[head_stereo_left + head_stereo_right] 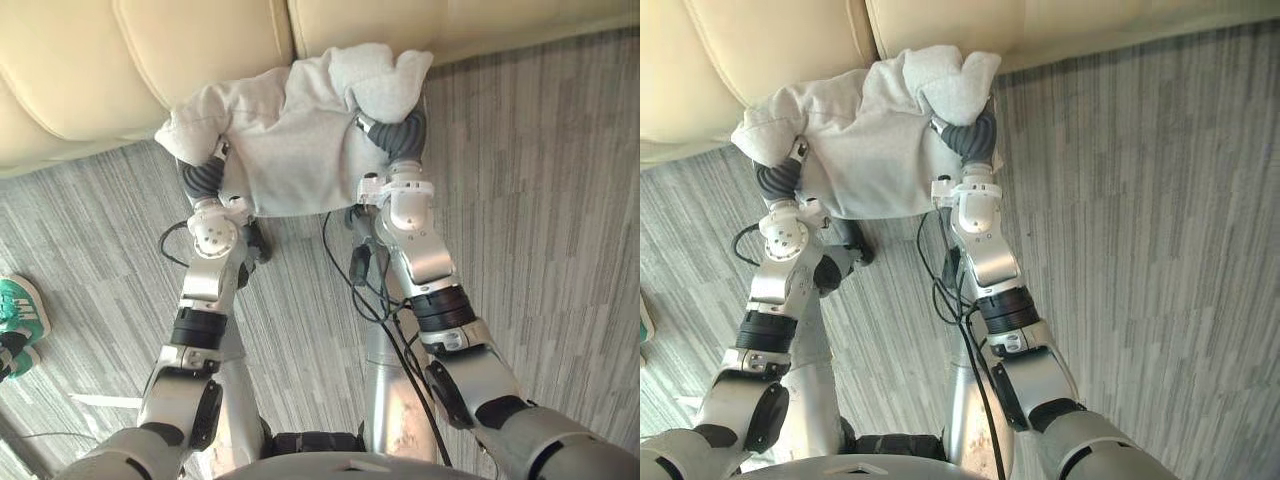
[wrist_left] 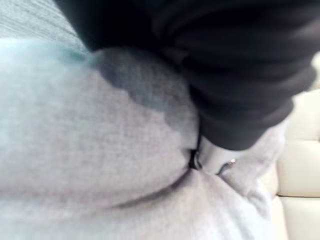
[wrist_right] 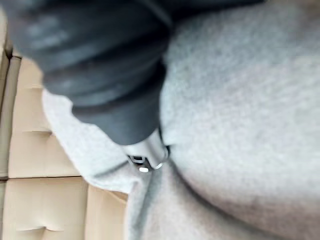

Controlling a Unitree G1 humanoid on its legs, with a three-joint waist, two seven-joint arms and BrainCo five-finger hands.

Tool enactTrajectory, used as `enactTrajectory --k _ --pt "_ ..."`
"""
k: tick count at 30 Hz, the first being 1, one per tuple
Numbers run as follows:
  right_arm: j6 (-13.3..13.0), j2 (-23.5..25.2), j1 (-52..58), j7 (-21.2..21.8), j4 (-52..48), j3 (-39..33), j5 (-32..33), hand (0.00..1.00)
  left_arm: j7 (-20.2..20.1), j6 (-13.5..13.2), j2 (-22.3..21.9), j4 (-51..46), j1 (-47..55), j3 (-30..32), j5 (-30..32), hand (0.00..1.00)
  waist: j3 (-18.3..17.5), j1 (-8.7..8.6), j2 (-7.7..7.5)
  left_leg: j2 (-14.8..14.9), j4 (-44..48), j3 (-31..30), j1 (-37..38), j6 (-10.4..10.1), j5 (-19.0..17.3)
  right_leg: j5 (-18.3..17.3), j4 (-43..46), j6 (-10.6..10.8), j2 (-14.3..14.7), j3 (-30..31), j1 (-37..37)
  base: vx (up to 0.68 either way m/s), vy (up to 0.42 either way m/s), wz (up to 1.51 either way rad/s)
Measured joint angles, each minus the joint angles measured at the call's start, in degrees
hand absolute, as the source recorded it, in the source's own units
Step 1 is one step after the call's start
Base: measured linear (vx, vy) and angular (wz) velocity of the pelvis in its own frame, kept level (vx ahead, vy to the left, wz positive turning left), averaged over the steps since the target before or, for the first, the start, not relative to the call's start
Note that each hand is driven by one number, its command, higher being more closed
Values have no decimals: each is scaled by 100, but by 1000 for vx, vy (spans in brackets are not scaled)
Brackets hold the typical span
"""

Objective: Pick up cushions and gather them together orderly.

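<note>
**Grey cushion held between both hands at the sofa front**

- Floor point(image 1: 540, 200): grey carpet with a fine streaked, low-pile texture. It is seen below the sofa and on both sides of the arms.
- Sofa point(image 1: 100, 70): cream, with a smooth leather-like skin. It is built from rounded padded panels split by deep seams. The same panels are seen past the cushion in both wrist views.
- Cushion point(image 1: 300, 140): light grey with a soft fleece-like weave, limp and crumpled rather than square. Its upper right corner is folded over into a lump. It is seen between the two hands, its upper edge overlapping the sofa's front edge. Whether it touches the sofa cannot be told.
- Left hand point(image 1: 203, 178): its dark ribbed cover is pushed in at the cushion's lower left corner. In the left wrist view only a small silver part is seen past the cover, sunk in a crease of the cloth. Whether this hand is spread or clamped cannot be told.
- Right hand point(image 1: 405, 135): it is set against the cushion's right side, under the folded lump, with cloth draped over its cover. It is likewise buried in the fabric, so its state cannot be told.
- Shoes point(image 1: 20, 315): green with white stripes. They are seen on the carpet at the far left edge, well apart from the cushion.
</note>
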Motion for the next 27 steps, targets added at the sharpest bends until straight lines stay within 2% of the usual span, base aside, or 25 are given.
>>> enactTrajectory --k 3,5,6,7,8,10,14,17,18,21,24,27 --pt "-87 74 442 100 -238 0 43 100 -3 -6 -92 -347 389 -78 7 100 -20 13 1 -99 -367 51 866 -15 4 -25 -342 13 -10 -28 862 -2 -43 4" --pt "-277 163 922 238 -390 3 157 100 -17 -45 -87 -586 782 -215 116 100 -263 18 12 -165 -668 51 1486 -58 -10 -36 -687 33 -7 -113 1539 43 1 6" --pt "-289 163 1023 265 -454 5 202 100 -40 -47 -87 -640 851 -229 123 100 -274 23 14 -173 -726 54 1635 -62 -9 -39 -750 36 -4 -129 1694 82 22 6" --pt "-389 176 1301 374 -513 18 290 100 -169 -71 -87 -734 1095 -261 123 100 -394 37 17 -192 -880 61 2010 -102 -31 -48 -932 48 3 -157 2094 108 32 3" --pt "-399 180 1525 466 -588 19 357 100 -282 -106 -87 -750 1284 -289 122 100 -572 58 19 -219 -974 72 2213 -94 -16 -36 -1024 32 6 -170 2295 120 33 1" --pt "-413 193 1893 582 -663 28 451 100 -445 -117 -88 -771 1576 -342 110 100 -688 97 36 -240 -1118 107 2755 -159 -19 -78 -1125 81 22 -181 2814 145 32 -2" --pt "-411 226 2722 928 -656 107 589 100 -897 -118 -94 -1147 2584 -412 105 100 -1238 153 55 -278 -1618 256 3788 -214 -55 -57 -1805 74 103 -181 3880 139 36 -9" --pt "-392 284 3170 1077 -648 199 616 100 -1073 -120 -87 -1244 3073 -408 107 100 -1711 176 56 -362 -2009 374 4249 -277 -25 12 -2225 85 111 -156 4325 135 39 -7" --pt "-388 289 3339 1222 -624 197 617 100 -1203 -120 -85 -1334 3354 -407 114 100 -1853 164 80 -437 -2246 398 4576 -325 5 93 -2544 104 113 -152 4691 139 30 -4" --pt "-376 260 3459 1384 -518 183 628 100 -1398 -120 -87 -1358 3671 -400 113 100 -2102 159 80 -550 -2488 351 4968 -352 25 251 -3012 137 119 -135 5196 130 24 -5" --pt "-367 261 3464 1474 -272 165 632 100 -1511 -115 -91 -1358 3883 -401 111 100 -2228 175 71 -717 -2669 45 5263 -350 20 428 -3344 180 124 -14 5562 47 25 -20" --pt "-344 261 3463 1595 -50 130 650 100 -1581 -112 -87 -1358 3995 -398 110 100 -2304 176 42 -801 -2760 58 5433 -342 -36 458 -3413 206 96 133 5678 -12 44 -16"
